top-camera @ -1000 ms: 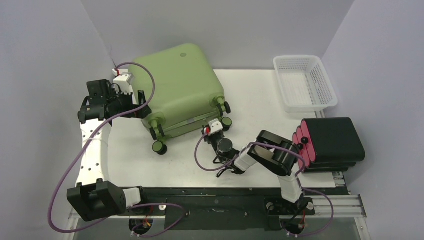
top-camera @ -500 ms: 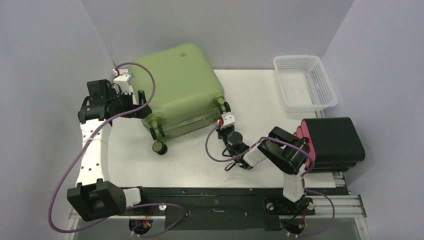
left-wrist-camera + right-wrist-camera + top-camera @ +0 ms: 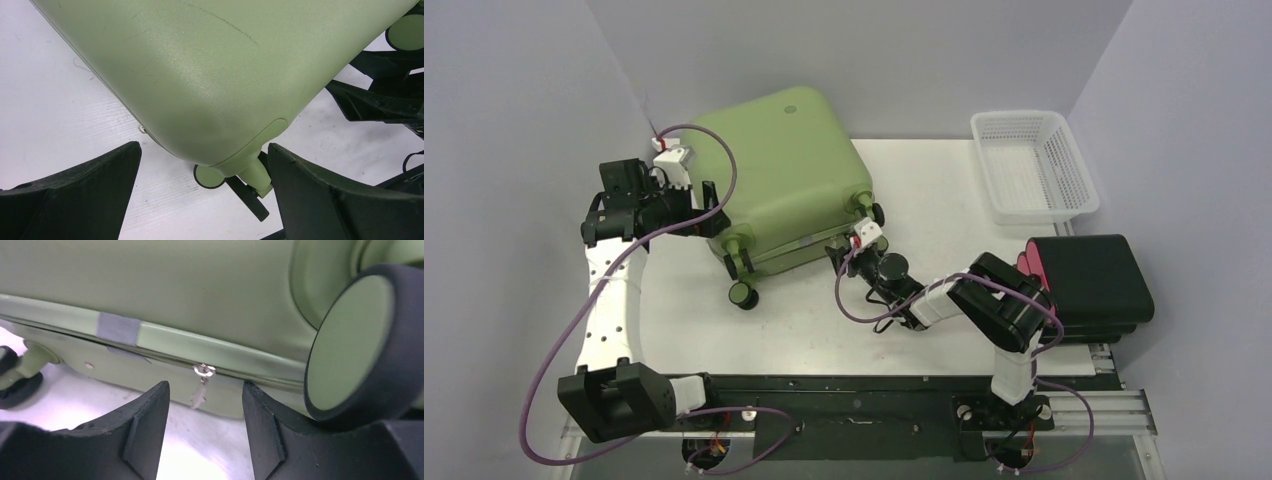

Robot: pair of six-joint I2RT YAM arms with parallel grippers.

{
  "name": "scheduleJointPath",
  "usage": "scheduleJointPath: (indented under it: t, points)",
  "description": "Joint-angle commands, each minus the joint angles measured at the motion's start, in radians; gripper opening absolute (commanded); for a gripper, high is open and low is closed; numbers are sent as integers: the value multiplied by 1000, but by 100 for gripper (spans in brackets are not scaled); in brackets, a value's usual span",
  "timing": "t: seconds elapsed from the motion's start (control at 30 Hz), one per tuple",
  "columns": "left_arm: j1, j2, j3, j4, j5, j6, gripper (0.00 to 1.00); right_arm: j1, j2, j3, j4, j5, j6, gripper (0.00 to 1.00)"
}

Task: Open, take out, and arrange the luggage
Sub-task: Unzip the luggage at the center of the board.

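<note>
Nothing is done yet: the olive-green luggage (image 3: 784, 180) lies zipped shut on the counter's (image 3: 924, 190) far left. Right jaws stand apart, lined up on its zipper pull (image 3: 202, 372), unclamped; left jaws gape wide at a wheeled corner. Unzipping, unpacking, arranging remain.

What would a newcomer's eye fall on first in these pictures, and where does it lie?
The large olive-green hard-shell suitcase dominates, lying shut at the left rear of the white table. The right gripper, open, faces its small metal zip pull; a black case with a pink-red side sits at the right edge.
</note>
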Motion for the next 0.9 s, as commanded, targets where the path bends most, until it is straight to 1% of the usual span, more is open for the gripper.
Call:
scheduleJointPath:
  t: [0.0, 0.1, 0.23, 0.27, 0.3, 0.33, 0.37, 0.4, 0.43, 0.5, 0.67, 0.8, 0.87]
  points:
    - [-4, -24, 27, 10, 34, 17, 96, 6, 30, 87, 12, -73, 73, 51]
    - [-7, -22, 34, 2, 29, 25, 96, 9, 72, 128, 15, -73, 73, 50]
    - [-10, -14, 44, -1, 28, 30, 96, 7, 107, 182, -42, -34, 69, 45]
    - [-10, -12, 44, -2, 30, 31, 96, 5, 110, 185, -52, -23, 66, 40]
    - [-12, -12, 44, -2, 30, 32, 96, 4, 111, 183, -54, -5, 67, 38]
    - [-13, -10, 42, -2, 30, 35, 96, -1, 110, 181, -55, 6, 70, 33]
    - [-15, -9, 42, -2, 30, 36, 96, -1, 106, 176, -57, 10, 71, 25]
    - [-18, -6, 44, -3, 30, 38, 96, -3, 104, 175, -67, 27, 74, 20]
    - [-19, -2, 47, -6, 31, 40, 96, -4, 96, 175, -76, 39, 73, 9]
    - [-22, 3, 59, -15, 37, 44, 96, -5, 85, 176, -112, 73, 72, 0]
    - [-43, 8, 120, -40, 73, 46, 96, -10, 38, 127, -113, 136, 38, 0]
    - [-128, 38, 223, -48, 71, 33, 96, -23, -10, 104, -158, 158, 26, 0]
    - [-189, 76, 286, -50, 89, 21, 96, -44, -36, 103, -207, 148, 66, 0]
